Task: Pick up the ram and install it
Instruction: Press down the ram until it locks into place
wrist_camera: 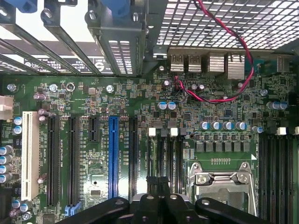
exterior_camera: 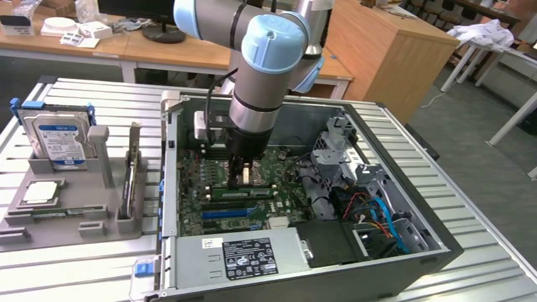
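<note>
The black fingers [wrist_camera: 153, 187] of the gripper [exterior_camera: 244, 181] are pressed together, with nothing seen clamped between them. Directly beneath their tips, the long, slim green ram stick [exterior_camera: 243, 191] with black chips is laid along the green motherboard [wrist_camera: 93, 93]; contact cannot be judged. Farther off, outside the open grey metal computer case [exterior_camera: 419, 251], a silver hard drive [exterior_camera: 59, 135] is stood in a grey tray [exterior_camera: 50, 229].

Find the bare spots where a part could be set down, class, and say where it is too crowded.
Free: the ribbed table in front of the grey fixture, and the strip at the exterior view's right of the computer case. Crowded: inside the case, where the gripper hangs over the motherboard, and the cable corner.
</note>
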`<state>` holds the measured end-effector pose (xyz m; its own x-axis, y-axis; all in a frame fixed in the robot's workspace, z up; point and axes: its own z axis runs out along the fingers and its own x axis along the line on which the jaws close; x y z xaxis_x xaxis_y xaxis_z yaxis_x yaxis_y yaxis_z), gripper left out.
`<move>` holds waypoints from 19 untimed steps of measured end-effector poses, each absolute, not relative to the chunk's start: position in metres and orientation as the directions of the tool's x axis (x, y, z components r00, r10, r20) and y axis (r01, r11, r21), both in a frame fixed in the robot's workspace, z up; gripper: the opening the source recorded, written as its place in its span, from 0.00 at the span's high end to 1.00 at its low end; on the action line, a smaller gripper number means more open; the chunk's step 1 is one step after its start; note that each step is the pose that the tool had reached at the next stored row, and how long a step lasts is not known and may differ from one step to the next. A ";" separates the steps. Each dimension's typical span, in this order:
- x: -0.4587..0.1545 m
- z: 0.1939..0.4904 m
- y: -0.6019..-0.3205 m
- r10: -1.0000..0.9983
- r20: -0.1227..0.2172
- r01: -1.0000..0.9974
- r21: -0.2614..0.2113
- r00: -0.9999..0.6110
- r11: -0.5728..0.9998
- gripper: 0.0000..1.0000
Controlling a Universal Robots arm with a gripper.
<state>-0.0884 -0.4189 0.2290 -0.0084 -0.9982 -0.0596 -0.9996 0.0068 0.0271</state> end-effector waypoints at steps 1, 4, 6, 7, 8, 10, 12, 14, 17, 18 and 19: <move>-0.088 0.229 -0.419 -0.998 -0.060 -1.000 0.027 -0.008 0.007 0.89; -0.088 0.229 -0.419 -0.998 -0.060 -1.000 0.027 -0.008 0.007 0.89; -0.088 0.228 -0.419 -0.998 -0.060 -1.000 0.027 -0.008 0.007 0.89; -0.088 0.228 -0.419 -0.998 -0.060 -1.000 0.027 -0.008 0.007 0.89; -0.088 0.228 -0.419 -0.998 -0.060 -1.000 0.027 -0.008 0.007 0.89; -0.088 0.228 -0.419 -0.998 -0.060 -1.000 0.027 -0.008 0.007 0.89; -0.088 0.228 -0.419 -0.998 -0.060 -1.000 0.027 -0.008 0.007 0.89; -0.088 0.228 -0.419 -0.998 -0.060 -1.000 0.027 -0.008 0.007 0.89; -0.088 0.227 -0.419 -0.998 -0.060 -1.000 0.027 -0.008 0.007 0.89; -0.088 0.227 -0.419 -0.998 -0.060 -1.000 0.027 -0.008 0.007 0.89; -0.088 0.227 -0.419 -0.998 -0.060 -1.000 0.027 -0.008 0.007 0.89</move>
<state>-0.0884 -0.4189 0.2270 -0.0084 -0.9982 -0.0596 -0.9996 0.0068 0.0271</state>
